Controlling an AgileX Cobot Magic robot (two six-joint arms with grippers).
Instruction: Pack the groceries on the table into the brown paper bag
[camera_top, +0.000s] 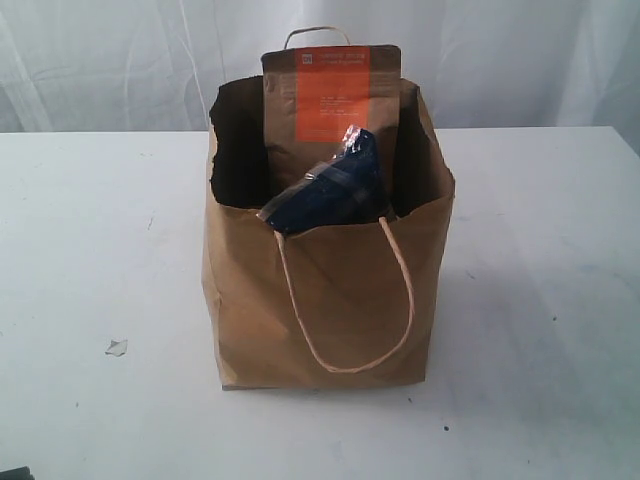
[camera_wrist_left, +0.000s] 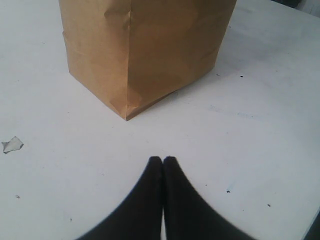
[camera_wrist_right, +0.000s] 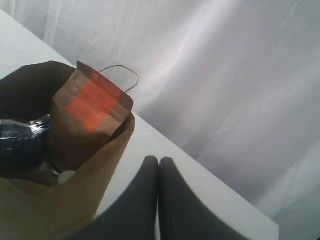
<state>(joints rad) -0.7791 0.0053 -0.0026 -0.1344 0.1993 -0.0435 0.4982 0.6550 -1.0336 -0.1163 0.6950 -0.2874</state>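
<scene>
The brown paper bag (camera_top: 320, 300) stands upright on the white desk (camera_top: 540, 300), about halfway between the left edge and the right edge and well apart from every corner. Its mouth is open. The brown pouch with orange label (camera_top: 330, 100) stands inside, against the wall of the bag that faces the far edge, and its top rises above the rim. The long dark-blue noodle packet (camera_top: 335, 190) is also inside, tilted, and leans over the rim on the side of the near edge. The front handle (camera_top: 345, 300) hangs down on the outer wall of the bag. A small scrap (camera_top: 116, 347) lies on the desk between the bag and the left edge. The left gripper (camera_wrist_left: 162, 161) hovers over the bare desk, apart from a bottom corner of the bag; its fingers are pressed together and grasp nothing. The right gripper (camera_wrist_right: 158, 161) is near the rim of the bag, beside the pouch, with the white curtain (camera_wrist_right: 225, 75) behind the far edge; its fingers are also clenched on nothing.
</scene>
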